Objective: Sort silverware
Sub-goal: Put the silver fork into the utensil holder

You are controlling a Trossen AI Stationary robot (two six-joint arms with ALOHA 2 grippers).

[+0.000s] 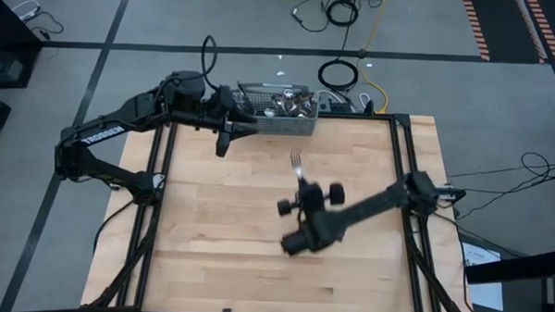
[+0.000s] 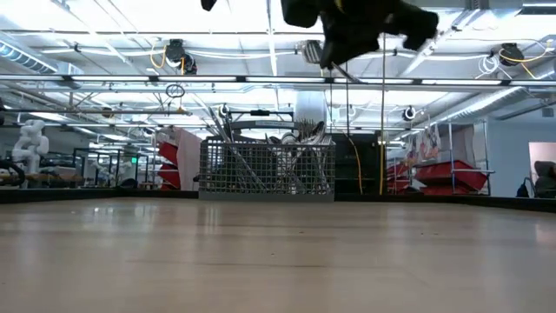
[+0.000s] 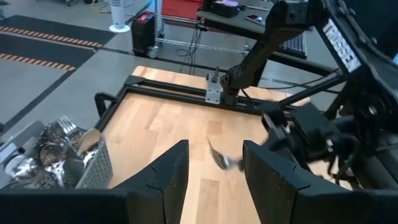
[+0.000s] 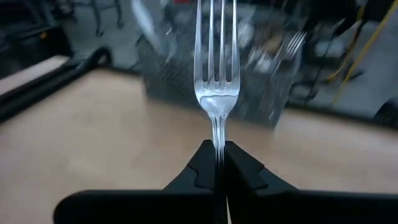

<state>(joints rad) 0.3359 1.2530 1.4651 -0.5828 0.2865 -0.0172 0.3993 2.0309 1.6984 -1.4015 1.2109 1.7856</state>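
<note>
The right hand [image 4: 219, 163] is pinched tight on the slim neck of a fork [image 4: 216, 68], tines pointing away, carried above the middle of the worktop [image 1: 219, 247]; the fork looks light, stiff and slick, so a grip on the narrow handle could let it swivel, and a hold nearer the balance point would probably steady it; farther back, the left hand [image 3: 214, 174] hangs with fingers spread, holding nothing, beside the wire basket [image 1: 277, 124] at the far edge, where the remaining silverware [image 1: 289, 103] stands bunched.
</note>
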